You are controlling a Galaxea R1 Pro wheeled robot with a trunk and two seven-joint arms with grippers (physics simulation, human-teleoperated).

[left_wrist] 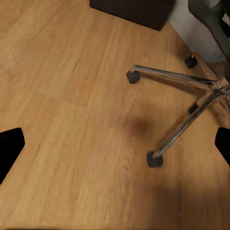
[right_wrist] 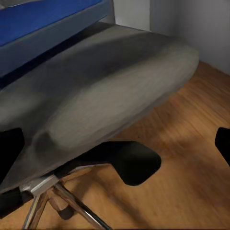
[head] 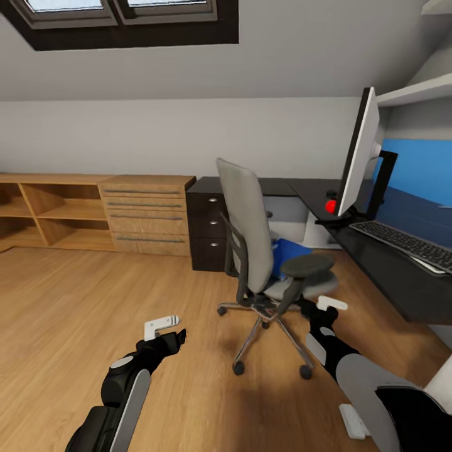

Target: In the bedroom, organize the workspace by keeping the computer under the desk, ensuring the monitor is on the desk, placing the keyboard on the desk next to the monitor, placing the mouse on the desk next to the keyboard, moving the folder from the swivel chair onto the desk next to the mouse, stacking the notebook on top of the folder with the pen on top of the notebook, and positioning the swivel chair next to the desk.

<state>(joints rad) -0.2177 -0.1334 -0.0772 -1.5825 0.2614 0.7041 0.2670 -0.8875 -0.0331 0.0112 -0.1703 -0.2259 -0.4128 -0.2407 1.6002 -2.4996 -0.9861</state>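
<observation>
The grey swivel chair [head: 248,226] stands on the wood floor in front of the black desk [head: 383,276], its back to the left. The blue folder [head: 287,254] lies on its seat [right_wrist: 110,91]; its blue cover [right_wrist: 43,19] shows past the backrest edge. On the desk stand the monitor [head: 361,157], edge-on, and the keyboard [head: 408,243] beside it. My right gripper [head: 321,307] is open, low beside the chair's black armrest [head: 307,265]. My left gripper [head: 171,334] is open over bare floor, left of the chrome base [left_wrist: 187,96]. The computer, mouse, notebook and pen are out of view.
A dark three-drawer cabinet [head: 207,223] stands behind the chair against the wall. Light-wood drawers [head: 145,215] and open shelves [head: 50,213] run along the wall to the left. Wide wood floor [head: 81,314] lies to my left. Skylights [head: 125,19] are overhead.
</observation>
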